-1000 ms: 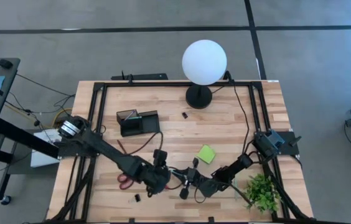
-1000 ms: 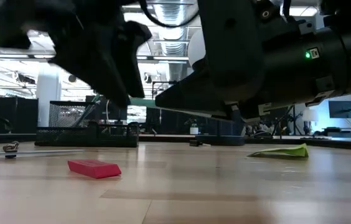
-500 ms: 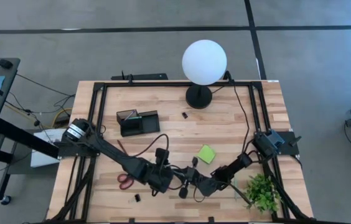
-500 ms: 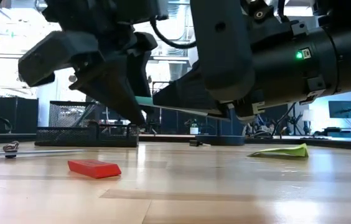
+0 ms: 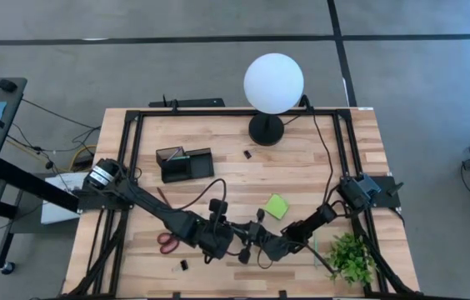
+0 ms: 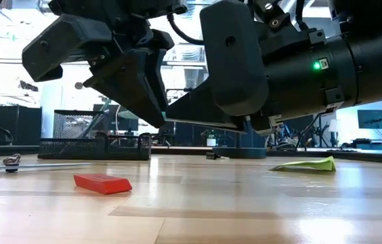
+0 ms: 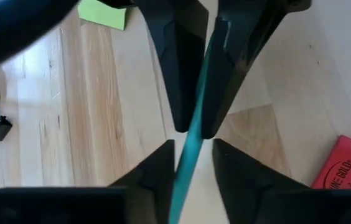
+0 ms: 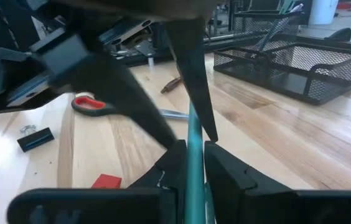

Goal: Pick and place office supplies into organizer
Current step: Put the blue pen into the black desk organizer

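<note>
A thin teal pen (image 7: 194, 118) hangs in the air between my two grippers over the table's near middle. My right gripper (image 8: 191, 152) is shut on it, coming from the right. My left gripper (image 7: 191, 155) is open and faces it from the left, one finger on each side of the pen's free end. The black mesh organizer (image 5: 185, 163) stands far left, with pens upright in it. On the table lie the lime sticky-note pad (image 5: 277, 206), the red-handled scissors (image 5: 168, 242), a brown pen (image 5: 162, 197), a red piece (image 6: 103, 183) and black clips (image 5: 183, 264). My right gripper pinches the teal pen's shaft (image 8: 193, 124) between its two fingers (image 8: 225, 171). The fingers come about level from the table's right and lie along the pen. The pen is lifted clear of the table and sticks out past the fingertips toward my left gripper.
The white globe lamp (image 5: 273, 83) stands on its round black base at the far middle. A small green plant (image 5: 350, 257) sits at the near right corner. A second black clip (image 5: 247, 153) lies near the lamp. Bare wood lies between the organizer and the grippers.
My left gripper has moved right and down toward my right gripper, until its fingers stand around the pen's free end. My right gripper has kept the pen lifted and has edged slightly toward the left.
</note>
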